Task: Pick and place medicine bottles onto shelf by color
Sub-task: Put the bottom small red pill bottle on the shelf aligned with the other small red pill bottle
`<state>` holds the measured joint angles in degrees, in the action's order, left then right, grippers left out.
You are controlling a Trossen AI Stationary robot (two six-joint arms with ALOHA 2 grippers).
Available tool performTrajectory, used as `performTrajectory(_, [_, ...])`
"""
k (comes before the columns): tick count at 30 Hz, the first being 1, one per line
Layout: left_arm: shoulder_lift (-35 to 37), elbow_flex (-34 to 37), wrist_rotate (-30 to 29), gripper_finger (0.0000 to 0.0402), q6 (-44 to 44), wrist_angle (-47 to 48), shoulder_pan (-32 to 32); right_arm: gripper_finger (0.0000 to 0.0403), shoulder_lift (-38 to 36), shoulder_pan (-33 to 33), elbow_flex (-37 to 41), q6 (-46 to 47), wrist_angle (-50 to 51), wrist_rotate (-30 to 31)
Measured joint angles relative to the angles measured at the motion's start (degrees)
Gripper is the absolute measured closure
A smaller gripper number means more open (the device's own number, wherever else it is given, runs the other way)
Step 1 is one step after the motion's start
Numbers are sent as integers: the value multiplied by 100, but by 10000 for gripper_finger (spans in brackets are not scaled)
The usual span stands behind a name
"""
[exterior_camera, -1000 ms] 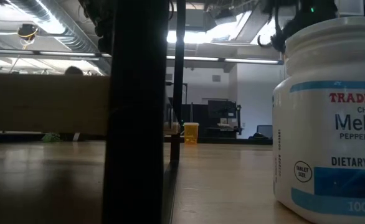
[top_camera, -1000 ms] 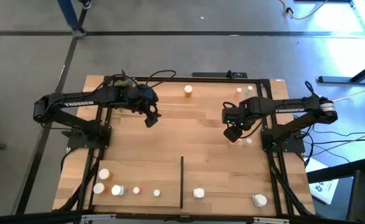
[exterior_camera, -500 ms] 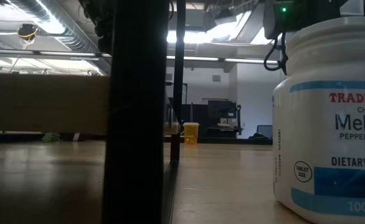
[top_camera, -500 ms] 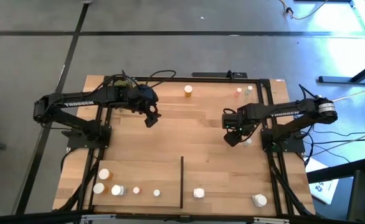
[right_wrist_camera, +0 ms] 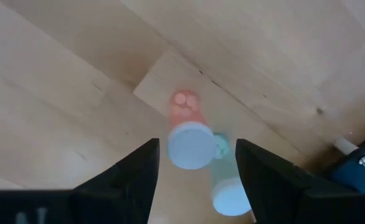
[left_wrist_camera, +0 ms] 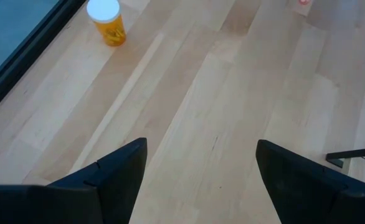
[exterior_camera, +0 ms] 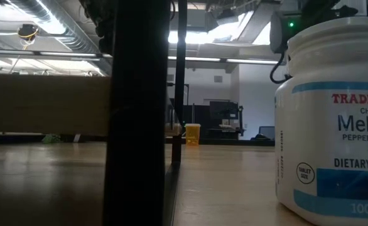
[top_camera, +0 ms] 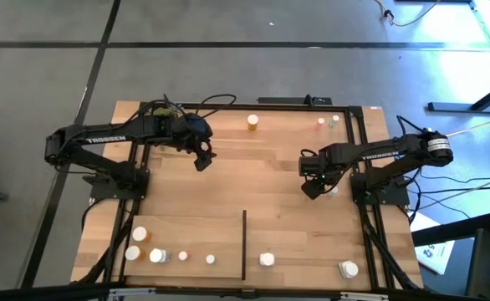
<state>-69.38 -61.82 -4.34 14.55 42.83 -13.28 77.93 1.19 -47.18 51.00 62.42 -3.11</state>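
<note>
Fingers of both grippers, left (top_camera: 201,160) and right (top_camera: 309,189), spread empty; right over two bottles (right_wrist_camera: 189,144)

Light-wood shelf (top_camera: 278,209) with black rails and 1 thin black divider strip (top_camera: 244,242) at the near edge. Near-left of the strip: cluster of 5 small bottles (top_camera: 157,247), white caps, some orange. Near-right: 2 white bottles (top_camera: 267,259), upright. Far middle: 1 orange bottle (top_camera: 252,123), white cap, upright. Far right: 2 tiny bottles (top_camera: 327,124). Right side: 2 capped bottles (right_wrist_camera: 189,140) close together, 1 reddish, 1 pale.
</note>
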Motion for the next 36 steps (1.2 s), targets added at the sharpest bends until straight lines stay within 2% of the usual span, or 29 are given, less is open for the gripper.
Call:
performTrajectory(14, [0, 0, 0, 108, 7, 0, 2, 196, 2, 0, 421, -4, -662, 4])
performTrajectory(28, [0, 0, 0, 108, 4, 0, 0, 289, 2, 2, 424, -8, -729, 7])
performTrajectory(36, [0, 0, 0, 108, -10, 0, 0, 280, 2, 2, 424, -7, -892, 4])
